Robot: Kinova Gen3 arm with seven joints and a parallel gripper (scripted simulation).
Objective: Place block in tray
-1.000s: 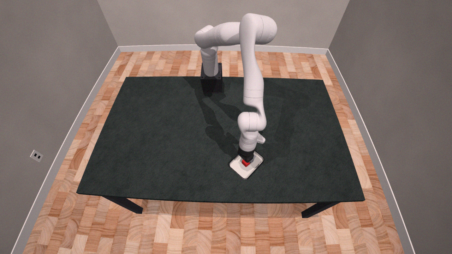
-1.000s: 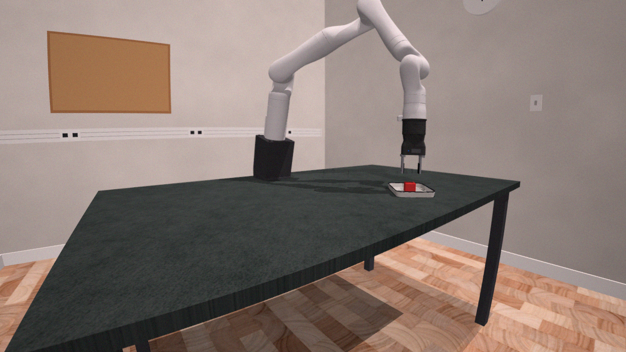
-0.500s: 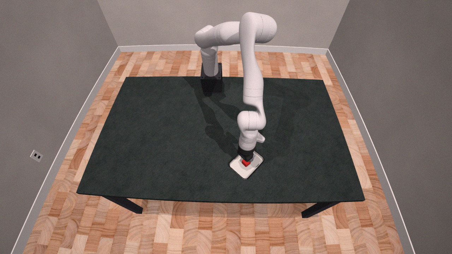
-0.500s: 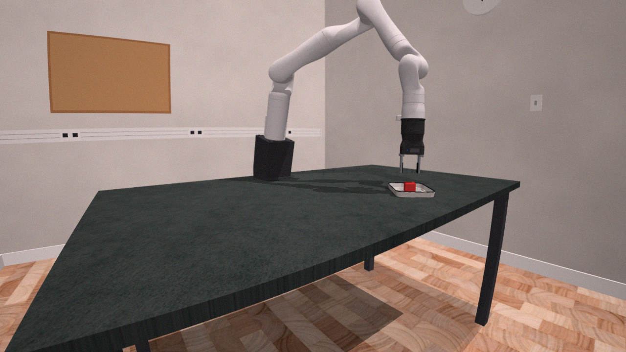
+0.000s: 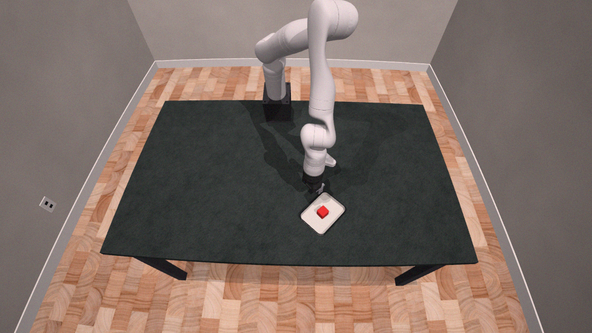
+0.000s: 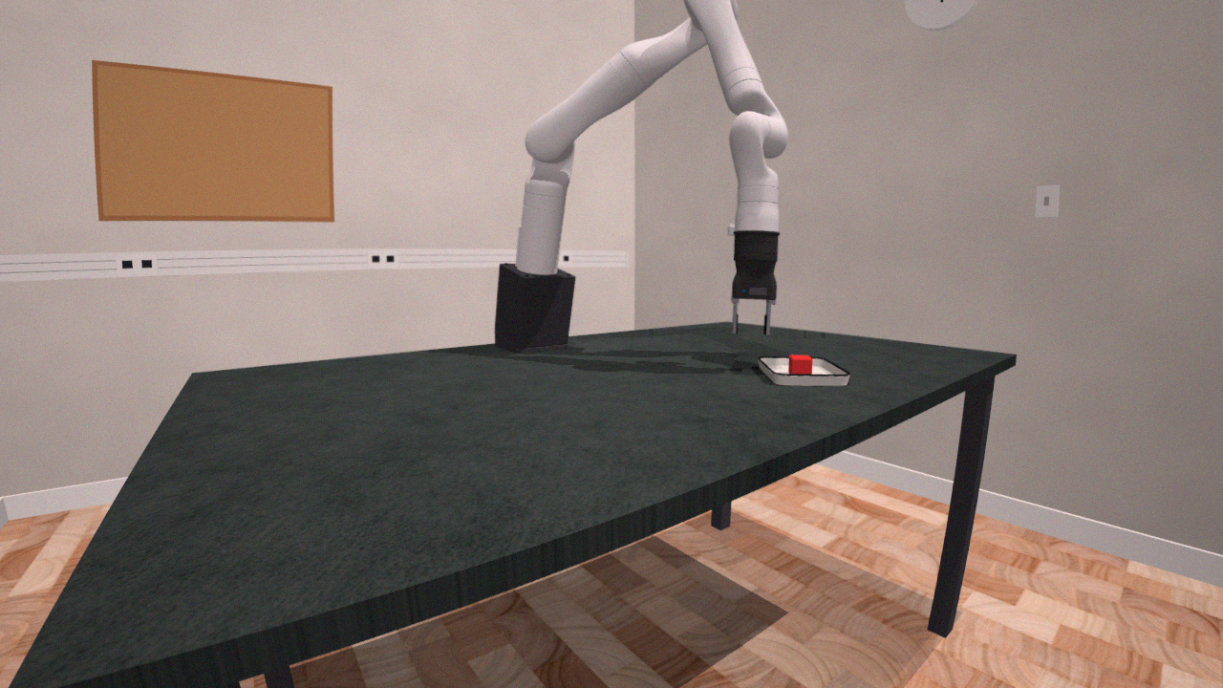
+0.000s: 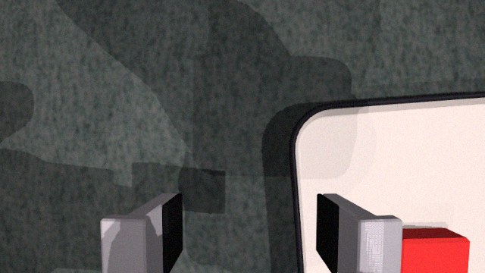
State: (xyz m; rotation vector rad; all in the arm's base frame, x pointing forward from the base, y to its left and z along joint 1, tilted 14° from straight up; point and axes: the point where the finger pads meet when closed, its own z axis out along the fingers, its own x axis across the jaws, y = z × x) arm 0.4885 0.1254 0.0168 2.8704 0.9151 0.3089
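The red block [image 5: 323, 212] rests on the floor of the white tray [image 5: 325, 217], near the tray's middle. It also shows in the exterior view [image 6: 800, 363] inside the tray [image 6: 804, 375], and at the lower right of the wrist view [image 7: 435, 250] on the tray floor [image 7: 398, 171]. My gripper [image 5: 316, 189] [image 6: 750, 327] is open and empty. It hangs above the table just behind the tray's far corner. In the wrist view my fingers straddle the tray's rim, with the block outside them to the right.
The dark table [image 5: 285, 182] holds only the tray and the arm's black base [image 5: 276, 103] at its far edge. The arm's shadow lies between the base and the tray.
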